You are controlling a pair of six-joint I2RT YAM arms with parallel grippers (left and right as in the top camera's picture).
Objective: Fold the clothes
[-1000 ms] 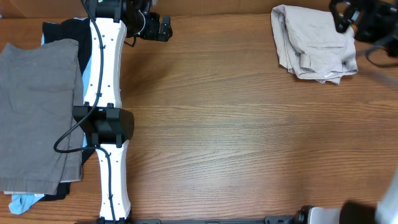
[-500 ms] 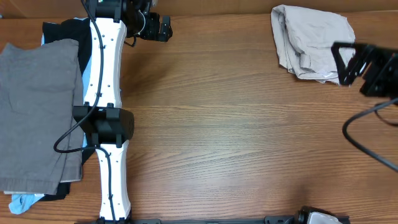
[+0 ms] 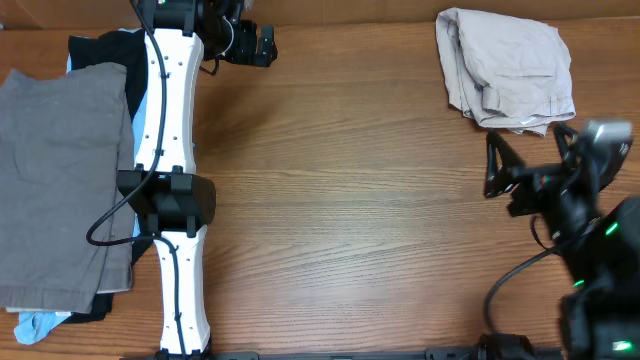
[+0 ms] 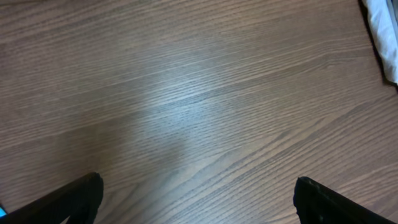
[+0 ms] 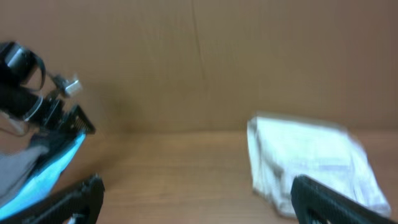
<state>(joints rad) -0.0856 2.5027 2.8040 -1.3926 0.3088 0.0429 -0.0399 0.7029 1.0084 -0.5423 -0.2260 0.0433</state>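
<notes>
The beige khaki shorts (image 3: pixel 505 68) lie folded in a bundle at the table's far right; they also show blurred in the right wrist view (image 5: pixel 311 163), and an edge of them shows in the left wrist view (image 4: pixel 384 36). My right gripper (image 3: pixel 526 160) is open and empty, in front of the shorts and apart from them; its fingers (image 5: pixel 199 202) stand wide apart. My left gripper (image 3: pixel 264 45) is open and empty over bare wood at the far left-centre; its fingers (image 4: pixel 199 199) are wide apart.
A pile of clothes lies at the left: a grey garment (image 3: pixel 55 180) on top, black (image 3: pixel 100 48) and light-blue (image 3: pixel 35 323) ones under it. The left arm (image 3: pixel 170 150) stretches along the pile's right side. A brown cardboard wall (image 5: pixel 199 62) stands behind the table.
My right arm has moved from over the shorts at the far right edge down toward the front, away from them. The shorts stay put. The left arm has not moved.
</notes>
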